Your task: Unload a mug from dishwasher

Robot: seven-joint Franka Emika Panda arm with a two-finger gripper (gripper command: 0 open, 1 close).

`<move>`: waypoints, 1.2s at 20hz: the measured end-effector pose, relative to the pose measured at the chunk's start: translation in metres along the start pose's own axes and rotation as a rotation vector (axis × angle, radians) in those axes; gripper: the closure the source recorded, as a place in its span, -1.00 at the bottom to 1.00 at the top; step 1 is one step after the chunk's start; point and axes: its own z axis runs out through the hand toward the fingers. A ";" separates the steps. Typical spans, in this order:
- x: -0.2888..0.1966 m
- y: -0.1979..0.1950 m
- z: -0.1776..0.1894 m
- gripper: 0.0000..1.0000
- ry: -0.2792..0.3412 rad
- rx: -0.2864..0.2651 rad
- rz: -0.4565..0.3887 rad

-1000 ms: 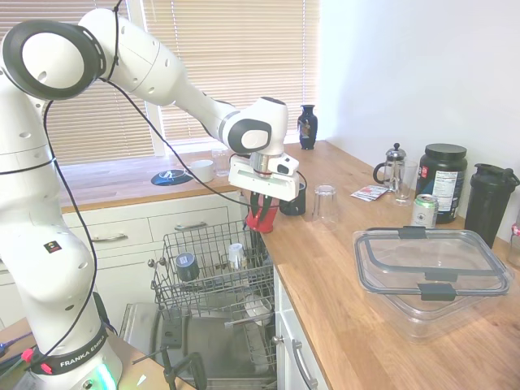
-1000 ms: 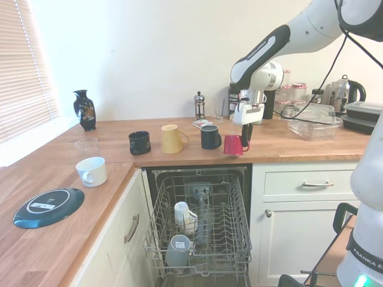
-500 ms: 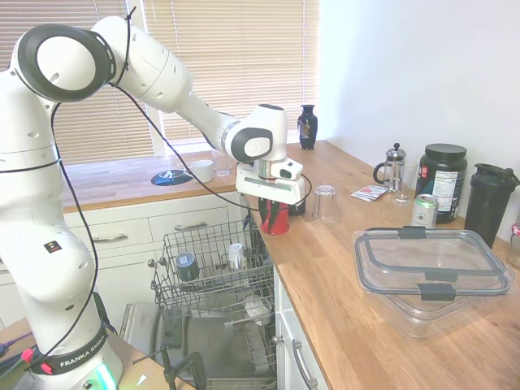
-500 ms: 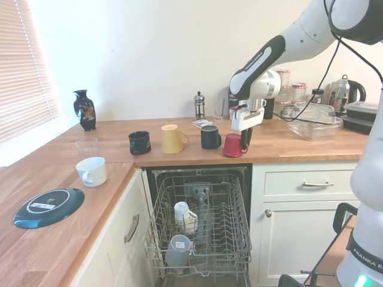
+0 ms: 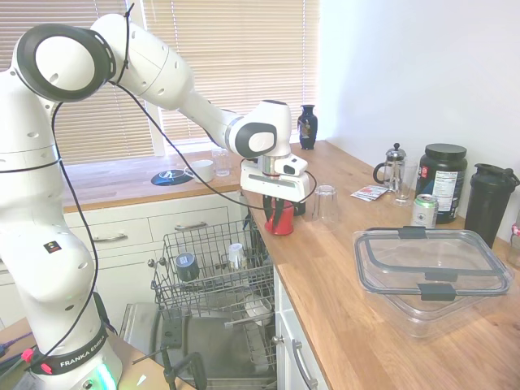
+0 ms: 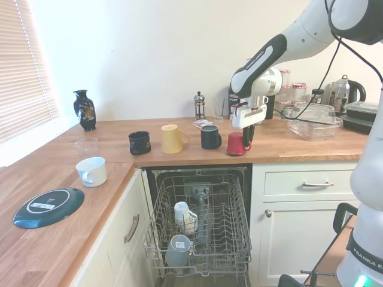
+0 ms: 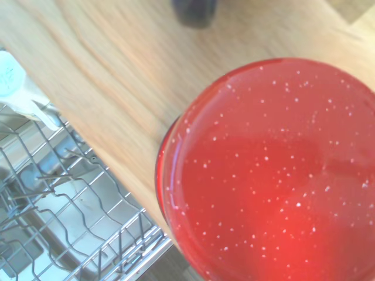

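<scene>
Mug [image 5: 281, 218] sits upside down on the table [image 5: 357, 309] near its edge, at 3 o'clock from a dark mug [image 6: 210, 137], above the dishwasher [image 6: 200, 224]. Fingers [image 6: 246, 136] straddle it; can't tell whether gripping. Open fully, lift straight up, don't nudge it off.

Mug [image 6: 236, 144] on countertop [image 6: 179, 156] near its front edge, directly above dishwasher [image 6: 200, 230]; gripper [image 6: 247, 139] at mug; other mugs [image 6: 175, 139] beside it.

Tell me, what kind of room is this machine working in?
A home kitchen, most likely: wooden countertop, an open dishwasher with a wire rack, and mugs such as the red mug standing out.
</scene>
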 end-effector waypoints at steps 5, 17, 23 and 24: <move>0.003 -0.001 0.012 1.00 -0.004 -0.027 0.016; 0.010 -0.007 0.013 -1.00 0.001 -0.029 0.042; 0.008 -0.006 0.015 -1.00 -0.010 -0.032 0.043; 0.008 -0.005 0.016 -1.00 -0.012 -0.033 0.044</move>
